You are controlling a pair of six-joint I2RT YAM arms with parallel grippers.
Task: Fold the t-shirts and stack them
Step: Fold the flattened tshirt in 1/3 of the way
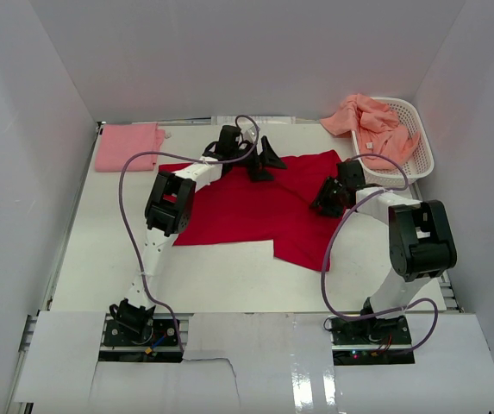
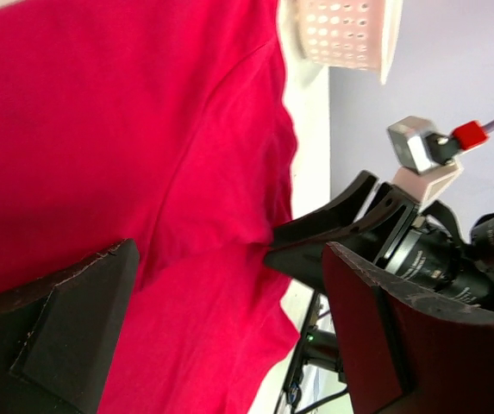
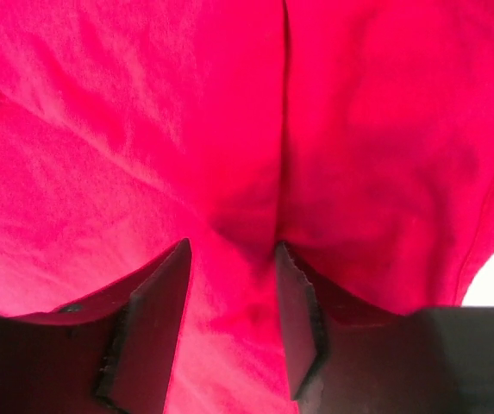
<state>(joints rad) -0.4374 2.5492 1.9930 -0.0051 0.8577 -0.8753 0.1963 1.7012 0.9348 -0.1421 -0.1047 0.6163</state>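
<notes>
Overhead view from near edge, wrist views close, sharing red t-shirt (image 1: pixel 247 216)

1. The red t-shirt (image 1: pixel 247 211) is soft matt cloth, a fine knit, creased, with a stitched seam.
2. The pink t-shirt (image 1: pixel 128 147) and the salmon t-shirts (image 1: pixel 363 116) are matt cloth too.
3. The basket (image 1: pixel 425 151) is white perforated plastic with a slight sheen.
4. My right gripper (image 3: pixel 232 250) has matt black fingers with rough, chipped edges.
5. The table (image 1: pixel 100 259) is smooth, matt white; the front panel (image 1: pixel 315 379) is glossy.
</notes>
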